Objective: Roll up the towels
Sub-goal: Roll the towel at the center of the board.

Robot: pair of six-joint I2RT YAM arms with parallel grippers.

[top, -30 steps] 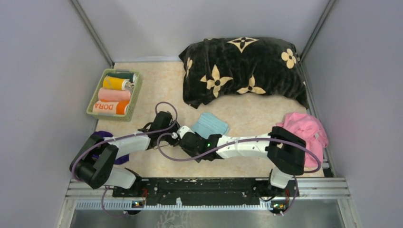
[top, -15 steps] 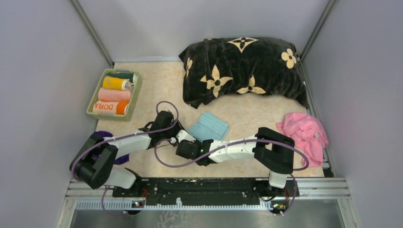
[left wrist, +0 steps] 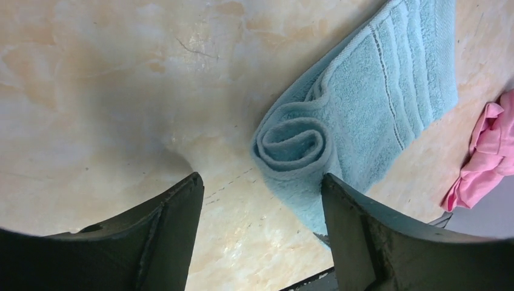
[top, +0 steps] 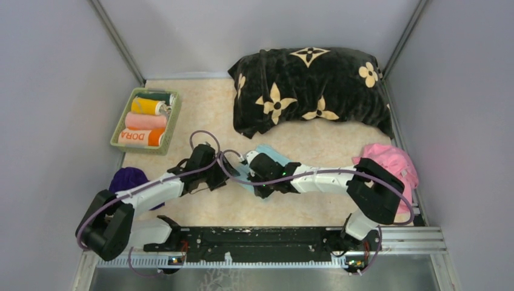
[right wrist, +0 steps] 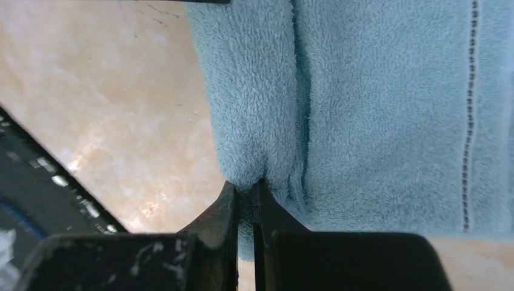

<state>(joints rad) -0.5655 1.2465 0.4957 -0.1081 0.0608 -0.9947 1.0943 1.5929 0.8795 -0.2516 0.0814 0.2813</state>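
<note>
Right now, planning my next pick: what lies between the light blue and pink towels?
Bare table, from light blue towel to pink towel; left wrist view shows it.

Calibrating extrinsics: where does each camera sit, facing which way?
Top external: above, behind the bases, looking down at the table; left arm, right arm show.
Left wrist: looks down at rolled end of light blue towel; open left claw frames it.
Right wrist: close on that towel; right claw shut on a fold.
Shared: the towel.

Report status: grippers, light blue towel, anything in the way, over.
Right gripper shut on light blue towel, at its edge. Left gripper open at its rolled end. Towel partly rolled. Pink towel apart, nothing blocking.
</note>
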